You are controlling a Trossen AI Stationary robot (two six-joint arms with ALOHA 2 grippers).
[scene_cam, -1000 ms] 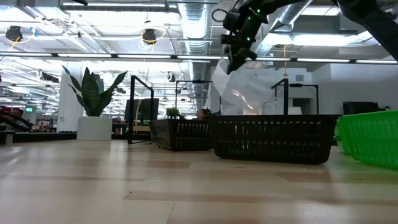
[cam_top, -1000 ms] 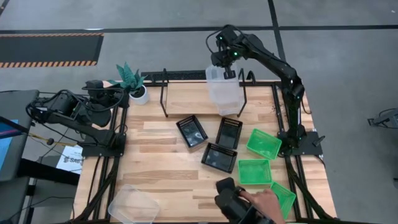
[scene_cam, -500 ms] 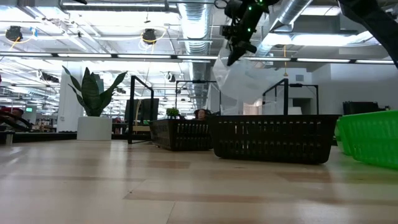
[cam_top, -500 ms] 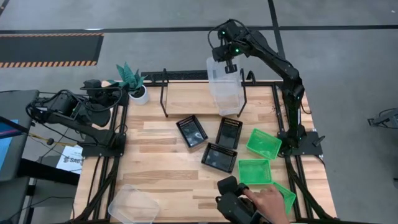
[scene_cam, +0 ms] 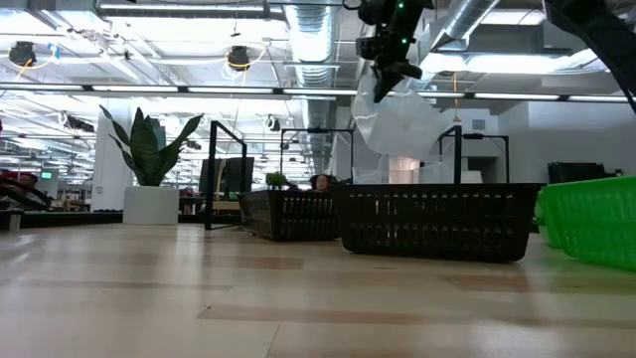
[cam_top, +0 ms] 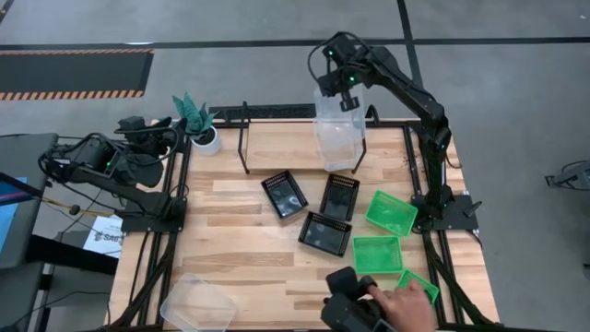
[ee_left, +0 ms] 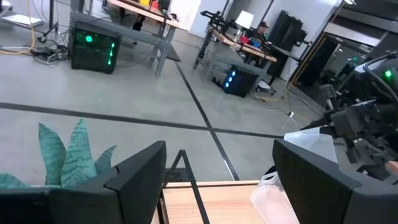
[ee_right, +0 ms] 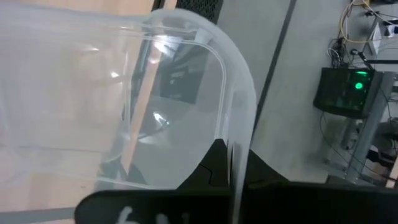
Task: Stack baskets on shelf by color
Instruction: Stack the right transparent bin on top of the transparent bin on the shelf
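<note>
Since a second ago the right arm has carried the clear basket (cam_top: pixel 336 136) further right along the shelf (cam_top: pixel 277 138), and the basket now hangs more nearly over the shelf's right hoop than it did; a person's hand (cam_top: pixel 406 302) at the near edge has also slid right, onto the nearest green basket.

Table (cam_top: pixel 249 249): plank top; loose stock is spread across its near half so each piece can be reached singly.

Shelf: at the far edge, board bare as far as the high view shows. No stack started there yet, in my judgement.

Right gripper (cam_top: pixel 348 100): fingers pressed together on the far rim of the clear basket. Held by one rim, the basket droops below the gripper, tilted, clear of the board. The rim pinch leaves the underside free for setting down.

Left gripper (cam_top: pixel 147 129): jaws spread, holding nothing, parked off the table's left edge beside the potted plant (cam_top: pixel 195 120), well apart from the work.

Remaining stock: another clear basket (cam_top: pixel 196 302) at the near left corner; three black baskets (cam_top: pixel 324 232) grouped mid-table; three green baskets (cam_top: pixel 391 213) in a column at the right, already roughly sorted by colour.

Step in hand, as judged: placing clear basket on shelf.
</note>
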